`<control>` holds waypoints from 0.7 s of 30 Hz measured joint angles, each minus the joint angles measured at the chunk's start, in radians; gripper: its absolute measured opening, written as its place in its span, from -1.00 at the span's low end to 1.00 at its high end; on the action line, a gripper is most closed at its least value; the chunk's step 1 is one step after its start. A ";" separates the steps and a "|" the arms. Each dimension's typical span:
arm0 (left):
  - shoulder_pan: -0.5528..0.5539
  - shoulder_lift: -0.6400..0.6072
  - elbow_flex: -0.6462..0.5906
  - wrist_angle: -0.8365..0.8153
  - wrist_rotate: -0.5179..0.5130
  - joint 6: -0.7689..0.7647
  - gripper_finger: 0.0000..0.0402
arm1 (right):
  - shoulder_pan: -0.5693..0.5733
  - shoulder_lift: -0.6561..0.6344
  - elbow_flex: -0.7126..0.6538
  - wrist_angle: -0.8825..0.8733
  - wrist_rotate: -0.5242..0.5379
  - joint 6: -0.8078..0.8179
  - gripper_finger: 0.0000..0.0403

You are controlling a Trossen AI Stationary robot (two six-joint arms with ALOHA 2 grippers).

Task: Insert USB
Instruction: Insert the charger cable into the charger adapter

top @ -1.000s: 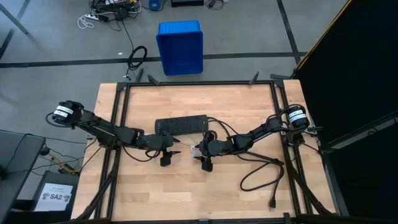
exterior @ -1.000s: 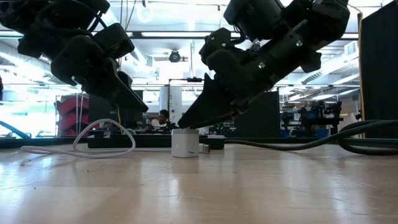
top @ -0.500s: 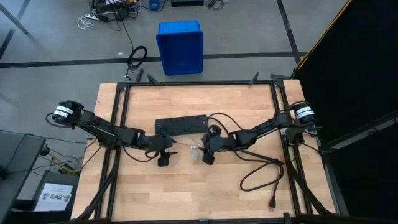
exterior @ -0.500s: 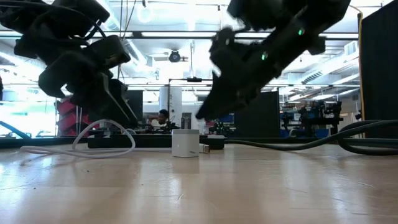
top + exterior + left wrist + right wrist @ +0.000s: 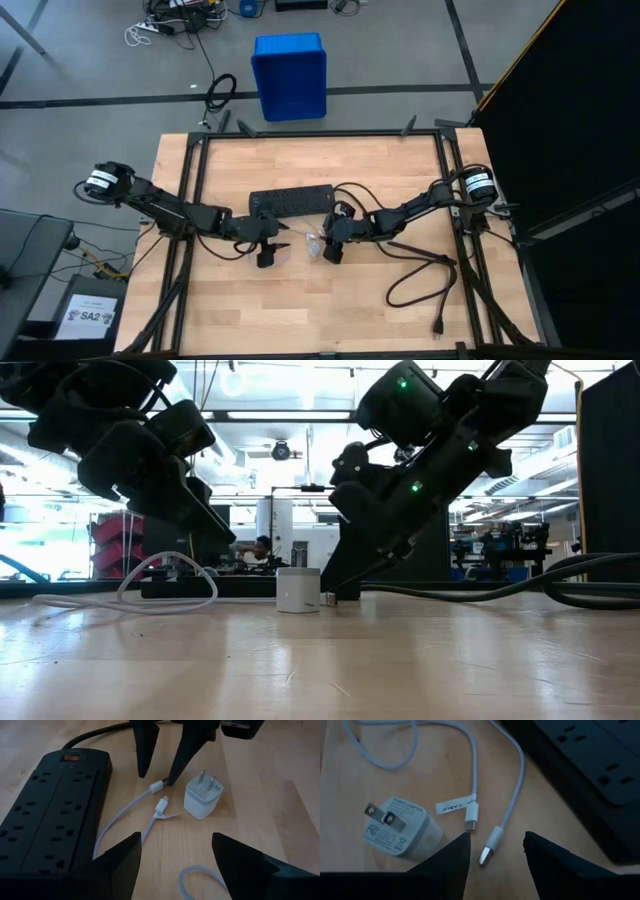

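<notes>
Fingers of our right gripper stand spread astride the USB plug, its long axis running between them; our left gripper waits spread, nearby.

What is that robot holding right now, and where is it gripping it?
Nothing yet. The right gripper is open, its fingers straddling a plug end of the USB cable on the table. The left gripper is open and empty.

The USB is a thin whitish-grey cable that is lying loosely looped on the wooden desk, near its middle. Its two small plug ends are lying free, close together, one carrying a small white label.
</notes>
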 joint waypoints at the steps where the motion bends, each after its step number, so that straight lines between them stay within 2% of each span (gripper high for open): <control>1: 0.000 0.000 0.000 0.000 -0.001 0.000 0.14 | -0.001 0.000 0.000 0.000 -0.003 0.000 -0.27; 9: 0.000 0.000 0.000 0.015 0.000 -0.007 0.14 | -0.008 0.000 0.000 -0.039 -0.037 0.025 -0.63; 14: 0.000 0.000 0.000 0.045 0.000 -0.014 0.14 | -0.008 0.000 0.000 -0.060 -0.039 0.024 -0.94; 21: -0.016 0.000 0.000 0.083 0.005 -0.113 0.14 | -0.008 0.000 0.000 0.002 -0.037 0.067 -0.99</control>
